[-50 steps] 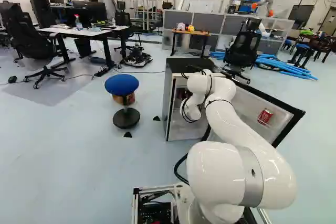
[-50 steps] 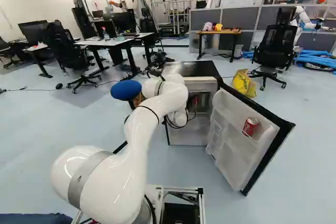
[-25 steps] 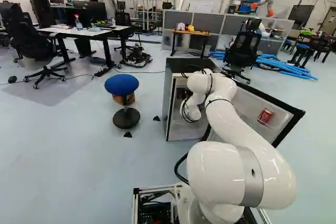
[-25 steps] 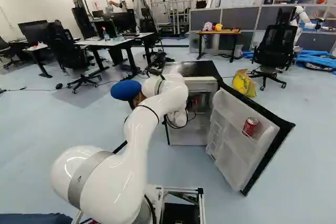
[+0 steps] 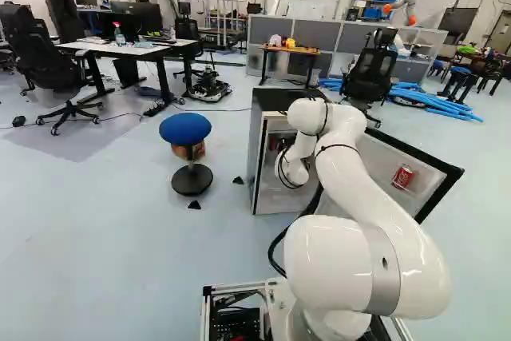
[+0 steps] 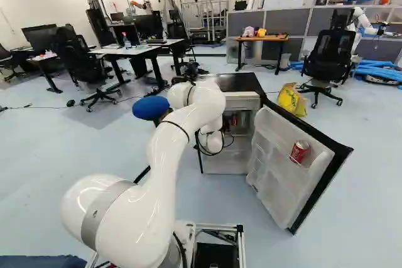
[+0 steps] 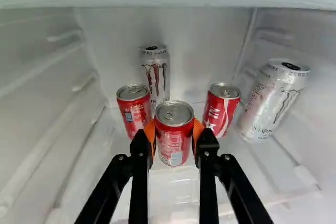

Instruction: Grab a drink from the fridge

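The end effector (image 7: 174,136) holds a red can (image 7: 174,142) snugly between its pads; likely fairly heavy and slick, with thin walls, so grip mid-body, gently.

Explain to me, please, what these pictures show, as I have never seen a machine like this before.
This is one white robot arm on a moving base, reaching into an open fridge. Two pictures come from cameras on the base, behind the arm, to its left and right; the third, from the wrist, looks along the black claw. The claw holds a red can between its orange pads. Beyond it stand two more red cans and two pale ones. Another red can sits in the fridge door.
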